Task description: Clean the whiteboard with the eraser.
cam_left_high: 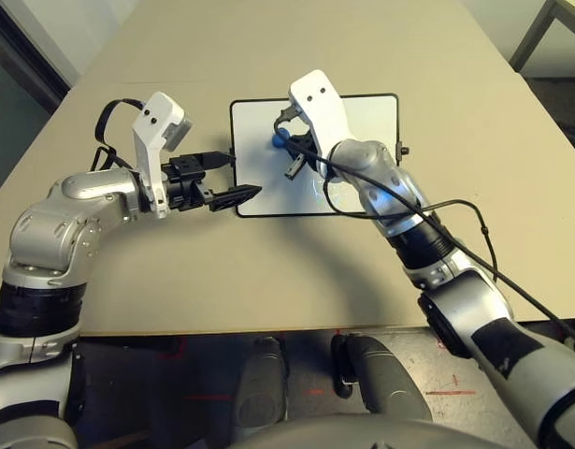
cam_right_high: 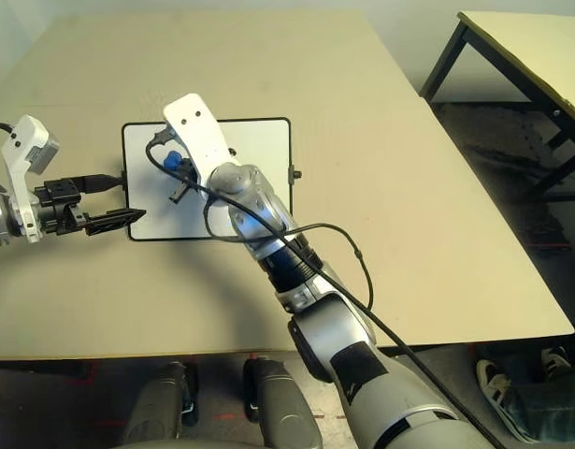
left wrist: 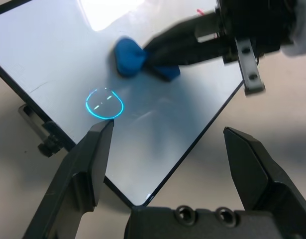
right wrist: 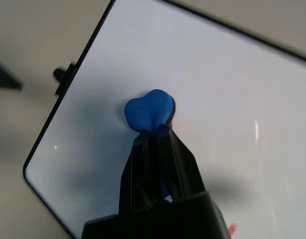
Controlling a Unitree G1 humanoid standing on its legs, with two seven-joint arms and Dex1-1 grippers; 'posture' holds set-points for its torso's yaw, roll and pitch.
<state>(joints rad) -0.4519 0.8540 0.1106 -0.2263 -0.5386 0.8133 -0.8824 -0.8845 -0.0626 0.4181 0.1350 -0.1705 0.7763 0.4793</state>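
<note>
Right gripper (right wrist: 153, 130) rubs the eraser (right wrist: 149, 109) over the whiteboard (cam_left_high: 362, 117) while the left gripper (cam_left_high: 238, 176) guards the board's edge.

The whiteboard lies flat on the worktop (cam_left_high: 268, 271), and the blue eraser sits on its surface near the board's left short side, toward the far edge. The right gripper's fingers are pressed together on the eraser's waist, pinching it so its felt underside meets the board, probably to keep a firm wiping contact. The left gripper's fingers (left wrist: 88, 164) are spread wide and hold nothing; they straddle the board's near-left corner, likely to stop it sliding under the wiping. A small red mark (right wrist: 232, 229) shows on the board just beside the right gripper, so cleaning seems unfinished.
</note>
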